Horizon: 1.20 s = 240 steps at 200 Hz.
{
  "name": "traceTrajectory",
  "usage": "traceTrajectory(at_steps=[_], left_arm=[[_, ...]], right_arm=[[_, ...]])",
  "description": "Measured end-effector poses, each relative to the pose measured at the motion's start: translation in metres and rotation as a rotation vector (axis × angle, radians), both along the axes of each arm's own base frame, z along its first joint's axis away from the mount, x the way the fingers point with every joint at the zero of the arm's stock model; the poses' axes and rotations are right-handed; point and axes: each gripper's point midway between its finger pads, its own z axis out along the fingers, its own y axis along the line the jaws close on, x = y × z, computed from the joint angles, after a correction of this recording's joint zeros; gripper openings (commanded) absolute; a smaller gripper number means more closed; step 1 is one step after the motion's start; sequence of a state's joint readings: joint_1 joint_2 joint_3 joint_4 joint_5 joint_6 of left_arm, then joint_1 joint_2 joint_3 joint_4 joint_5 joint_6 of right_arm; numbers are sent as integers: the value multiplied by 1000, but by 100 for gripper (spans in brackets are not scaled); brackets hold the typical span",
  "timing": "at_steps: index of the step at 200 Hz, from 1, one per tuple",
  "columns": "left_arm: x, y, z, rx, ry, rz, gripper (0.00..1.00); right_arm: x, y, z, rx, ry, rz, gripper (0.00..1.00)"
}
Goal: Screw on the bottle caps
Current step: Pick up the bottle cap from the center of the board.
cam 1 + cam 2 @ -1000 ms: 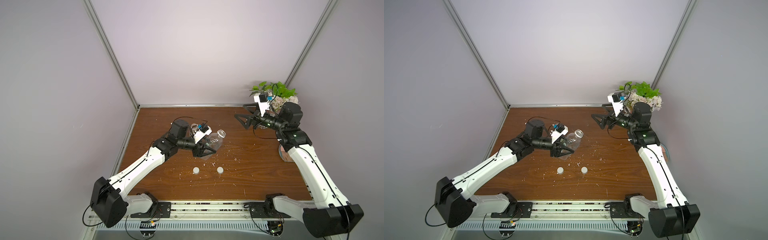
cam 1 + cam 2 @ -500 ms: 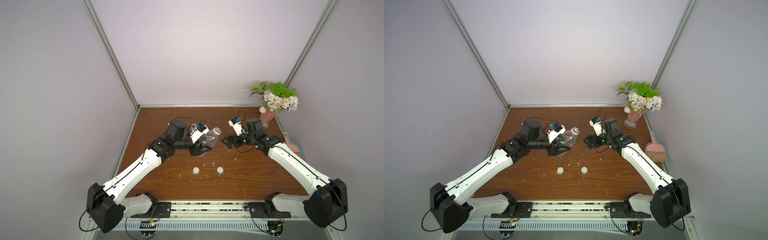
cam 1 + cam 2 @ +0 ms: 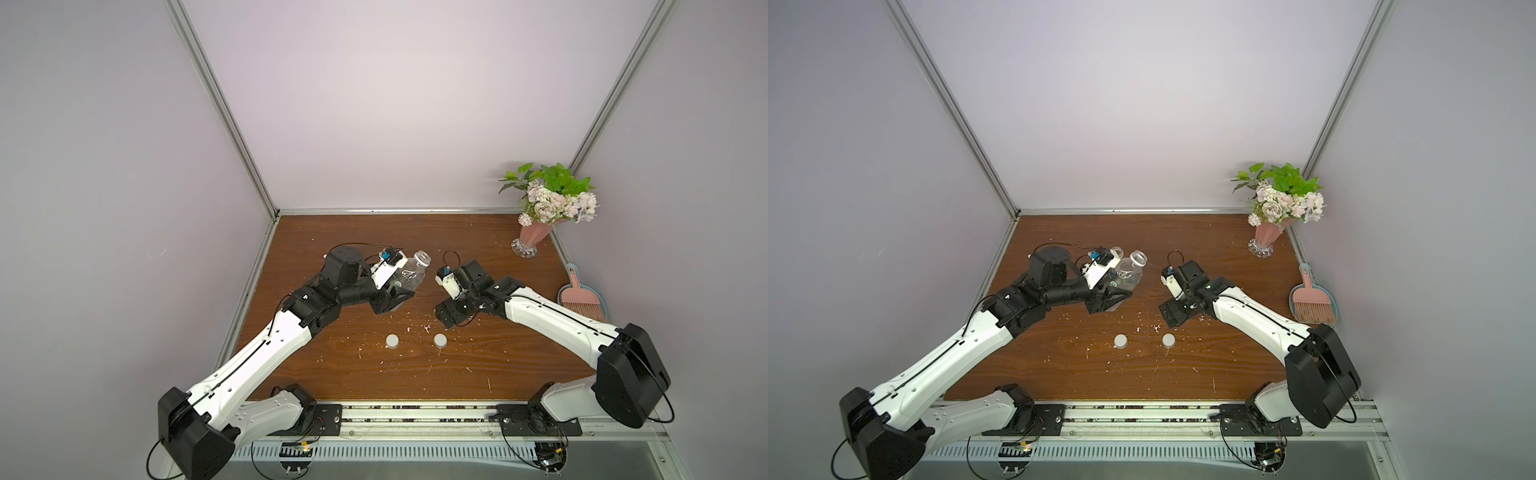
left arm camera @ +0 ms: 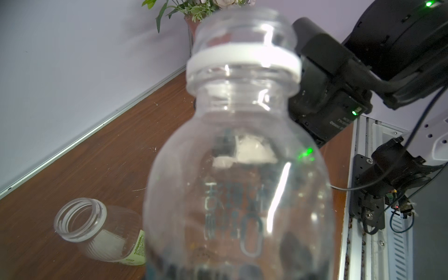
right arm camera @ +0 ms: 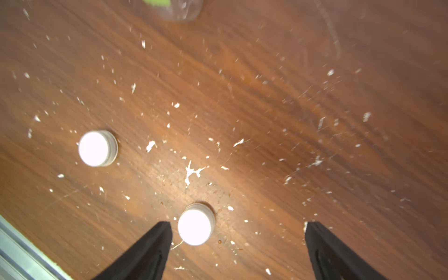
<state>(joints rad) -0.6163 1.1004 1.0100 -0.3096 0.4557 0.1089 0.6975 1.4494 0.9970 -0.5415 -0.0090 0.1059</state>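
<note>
**Caps in front, bottles behind**

Near the front middle of the table (image 3: 374, 374): left cap (image 3: 392, 340) and right cap (image 3: 440, 340), side by side, apart. Just behind and above the right cap: right gripper (image 3: 446, 318). Behind the left cap, raised and tilted in the left gripper (image 3: 395, 297): held bottle (image 3: 413, 272), mouth toward the back. Behind that, upright on the table: standing bottle (image 4: 97, 230). Far right corner: vase (image 3: 534, 237). In front of it, along the right edge: dustpan (image 3: 582, 299).

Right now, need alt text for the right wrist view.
The right gripper, jaws wide open, hovers over a speck-strewn wooden table, one white cap between its black fingers, nearer one of them. A second cap lies farther off; a green-labelled bottle shows at the frame's edge.
</note>
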Motion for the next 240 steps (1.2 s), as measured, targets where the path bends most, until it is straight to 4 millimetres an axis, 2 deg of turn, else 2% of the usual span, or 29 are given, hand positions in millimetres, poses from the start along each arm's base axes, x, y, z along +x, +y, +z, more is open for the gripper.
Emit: traceTrajectory(at_steps=[48, 75, 130, 171, 240], left_arm=[[2, 7, -16, 22, 8, 43, 34], [2, 10, -18, 24, 9, 59, 35], [4, 11, -10, 3, -6, 74, 35], [4, 13, -16, 10, -3, 84, 34], [4, 15, -14, 8, -15, 95, 34]], right_arm=[[-32, 7, -32, -120, 58, 56, 89], [-43, 7, -40, -147, 75, 64, 89], [-49, 9, -53, -170, 92, 60, 85], [-50, 8, -68, -210, 115, 60, 82], [-48, 12, -71, -208, 107, 60, 69]])
